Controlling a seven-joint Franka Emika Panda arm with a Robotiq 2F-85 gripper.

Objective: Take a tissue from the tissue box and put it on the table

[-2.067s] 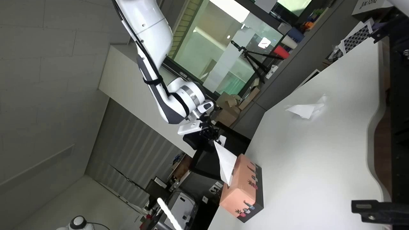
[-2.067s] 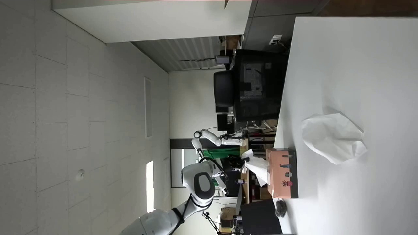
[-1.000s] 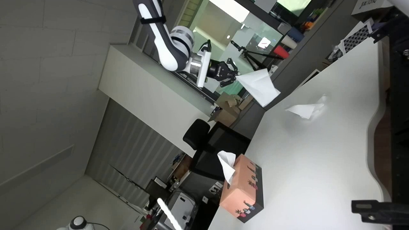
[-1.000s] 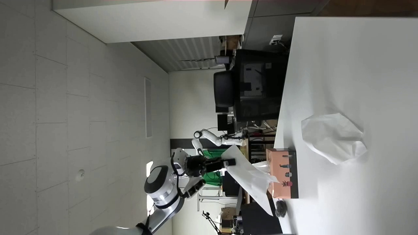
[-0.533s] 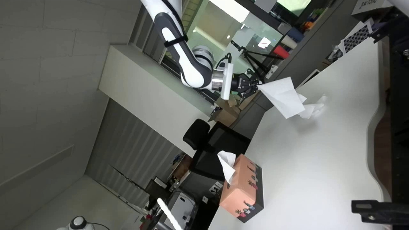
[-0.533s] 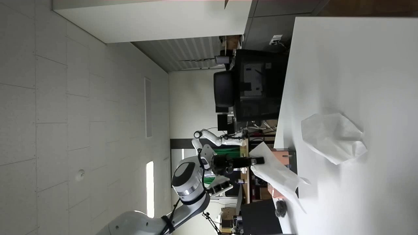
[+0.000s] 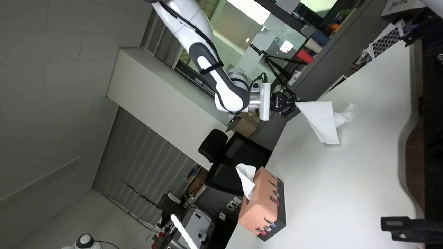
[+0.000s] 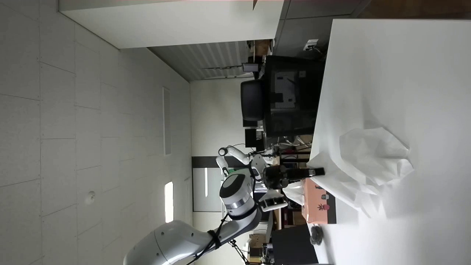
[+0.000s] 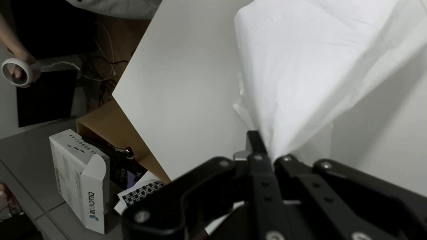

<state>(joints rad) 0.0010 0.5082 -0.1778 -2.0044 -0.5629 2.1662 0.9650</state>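
My gripper (image 7: 297, 103) is shut on the top of a white tissue (image 7: 322, 122), which hangs down over the table (image 7: 332, 193). The gripper also shows in an exterior view (image 8: 317, 172) and in the wrist view (image 9: 273, 157), where the held tissue (image 9: 300, 66) fans out from the fingertips. Its lower edge is close to the tabletop; I cannot tell whether it touches. Another white tissue (image 8: 377, 152) lies crumpled on the table, partly behind the held one. The orange tissue box (image 7: 259, 211) with plant pictures stands at the table edge, another tissue (image 7: 246, 180) sticking out of its slot.
A black chair (image 7: 238, 155) stands beyond the table edge. A dark grey object (image 8: 316, 235) lies beside the tissue box. A black bracket (image 7: 405, 228) is at the table's side. A white box (image 9: 80, 180) and a cardboard box (image 9: 113, 123) stand off the table's corner.
The gripper pulled the tissue out of the box, swung it away from the box, then lowered it over the table near the lying tissue. The box and the lying tissue have stayed put.
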